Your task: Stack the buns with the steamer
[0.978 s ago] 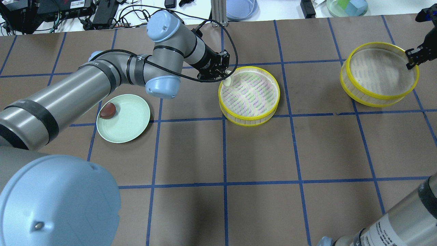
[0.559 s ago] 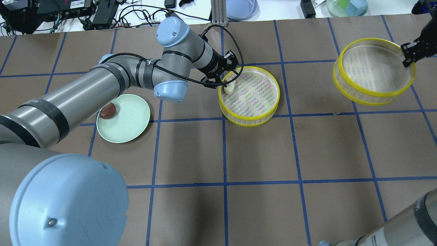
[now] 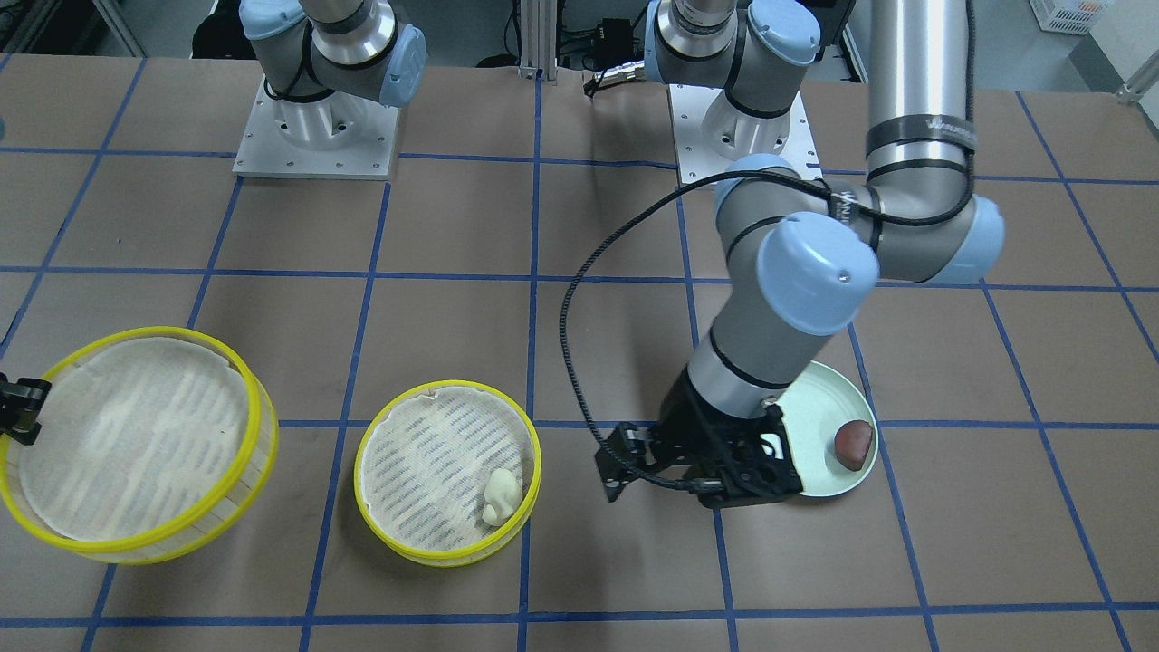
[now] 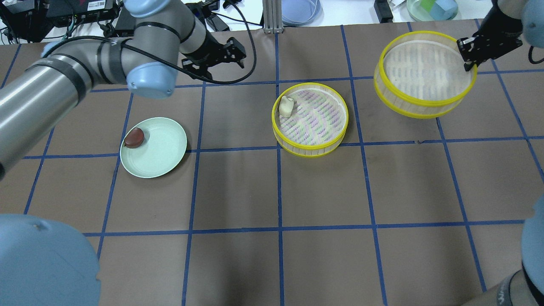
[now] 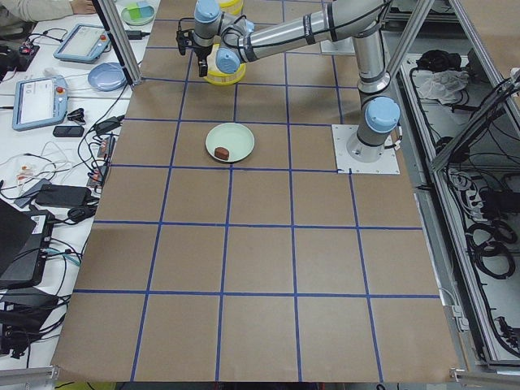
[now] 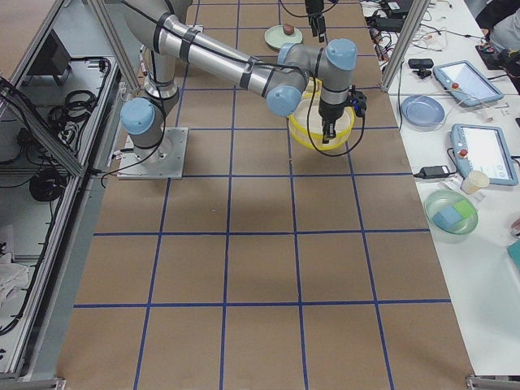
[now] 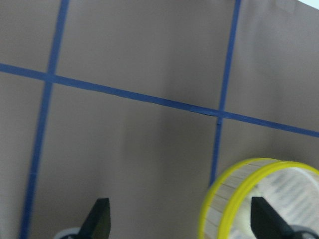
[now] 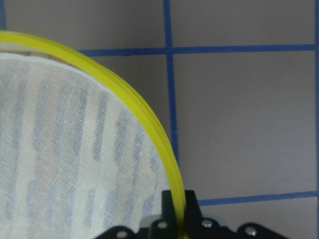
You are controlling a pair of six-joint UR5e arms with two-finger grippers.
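The cream-white bun (image 4: pixel 286 106) lies at the left edge inside the centre steamer tray (image 4: pixel 312 151), which stands on the table. My left gripper (image 4: pixel 225 63) is open and empty, raised to the left of that tray; in the left wrist view its fingers (image 7: pixel 99 219) are spread and the tray (image 7: pixel 219 209) shows at lower right. The dark reddish-brown bun (image 4: pixel 134 137) lies on the pale green plate (image 4: pixel 163 148). My right gripper (image 4: pixel 467 53) is shut on the yellow rim of the second steamer tray (image 4: pixel 408 106) and holds it tilted above the table; the rim (image 8: pixel 149 129) runs between the jaws.
Blue tape lines grid the brown table. Cables, devices and bowls (image 4: pixel 299 10) lie beyond the far edge. Both arm bases (image 3: pixel 312 136) stand at the robot's side. Open brown table lies in front of the tray and the plate.
My left gripper let go of the cream bun in the centre tray and pulled back up and to the left. My right gripper lifted the second tray and carried it left, toward the centre.
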